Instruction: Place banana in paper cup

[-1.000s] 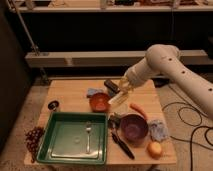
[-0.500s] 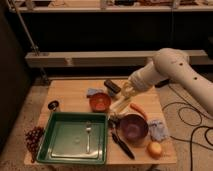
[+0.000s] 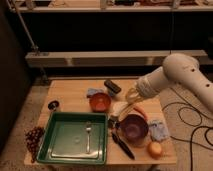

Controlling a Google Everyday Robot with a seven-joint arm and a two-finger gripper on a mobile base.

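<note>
The gripper [image 3: 125, 106] hangs over the paper cup [image 3: 120, 108], fingers clamped on the banana [image 3: 131, 102]. The purple bowl [image 3: 133, 127] sits at the cup's five o'clock on the tabletop [image 3: 70, 92].

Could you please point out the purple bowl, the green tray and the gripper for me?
purple bowl [image 3: 133, 128]: camera view, on its inner wall.
green tray [image 3: 56, 131]: camera view, on its bare floor left of the fork.
gripper [image 3: 113, 120]: camera view, between its fingertips, just left of the bowl.

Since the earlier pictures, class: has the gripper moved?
Yes. The gripper has moved across, still high above the table, from just right of the orange bowl toward the purple bowl.
</note>
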